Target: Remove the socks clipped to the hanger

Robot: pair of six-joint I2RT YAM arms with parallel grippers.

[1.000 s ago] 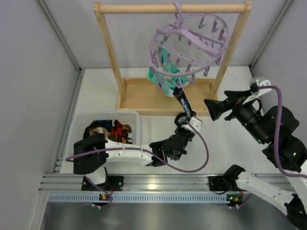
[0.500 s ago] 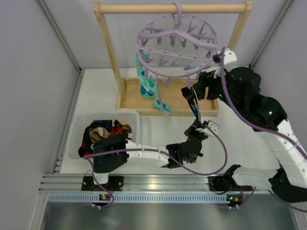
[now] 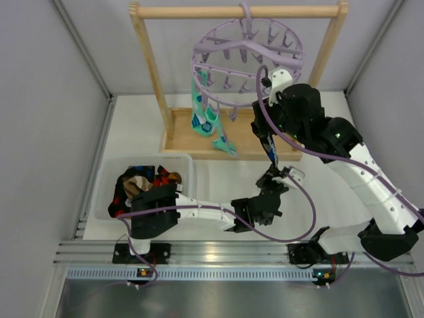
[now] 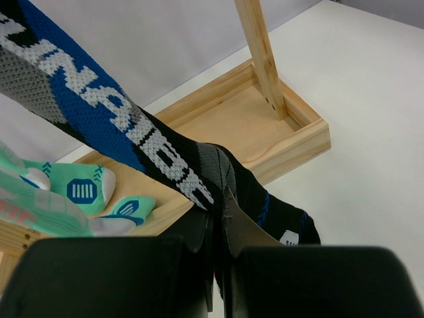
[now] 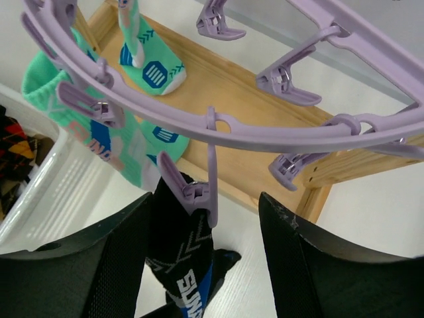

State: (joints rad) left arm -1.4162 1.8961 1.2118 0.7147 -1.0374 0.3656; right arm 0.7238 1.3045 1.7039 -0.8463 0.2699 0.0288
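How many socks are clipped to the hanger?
3: the dark sock at the hanger's front, held by the left gripper; one teal sock and a second teal sock at its left. Others may be hidden.

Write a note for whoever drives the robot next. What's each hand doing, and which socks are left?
Left gripper: shut on the lower end of the dark sock.
Right gripper: open, fingers either side of the clip that holds that sock on the hanger.
Done: argyle socks lie in the white bin.
Left: free the dark sock, then the teal socks clipped on the hanger's left side.
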